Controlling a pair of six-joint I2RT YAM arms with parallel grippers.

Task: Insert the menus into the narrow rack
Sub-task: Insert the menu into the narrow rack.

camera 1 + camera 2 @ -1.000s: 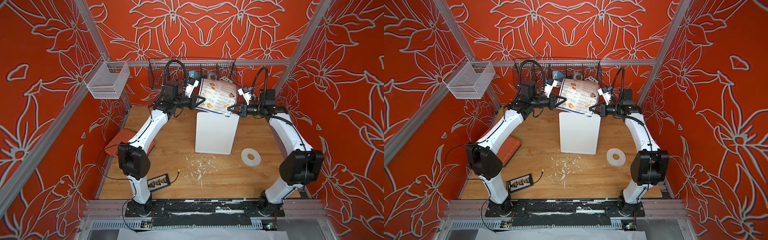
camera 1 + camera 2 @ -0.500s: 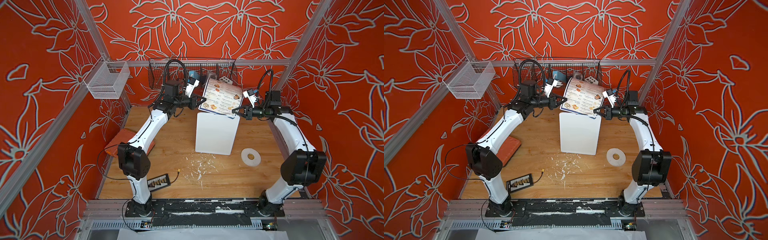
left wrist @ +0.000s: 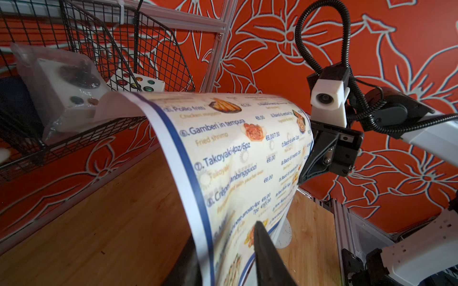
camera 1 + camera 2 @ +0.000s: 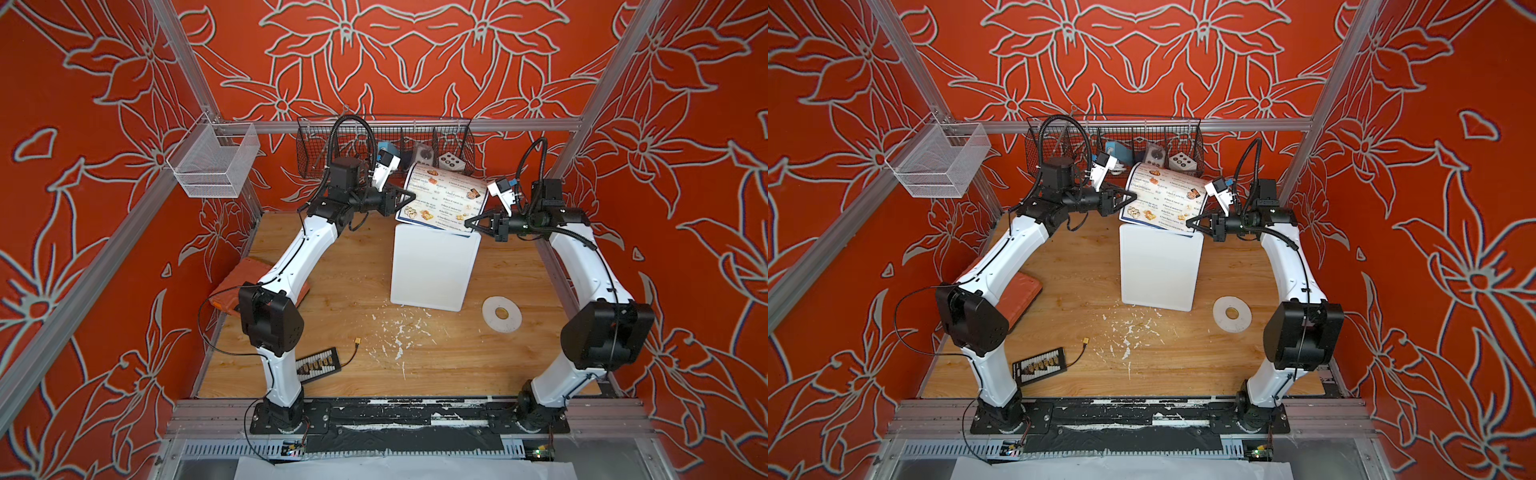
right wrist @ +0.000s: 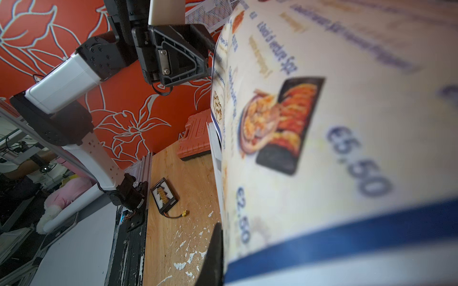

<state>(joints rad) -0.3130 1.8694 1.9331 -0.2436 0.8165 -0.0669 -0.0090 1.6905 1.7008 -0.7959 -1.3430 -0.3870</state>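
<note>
At the far edge of narrow rack [image 4: 430,270], curled menus [image 4: 444,195].

The walls [image 4: 415,50] are orange-red with big white flower lines. The menu [image 4: 442,197] is white with a dark blue edge, blue words and little food pictures. The rack [image 4: 432,270] is plain white. The table [image 4: 353,257] is light brown wood with white flecks. The disc [image 4: 501,314] is white with a hole in the middle.
</note>
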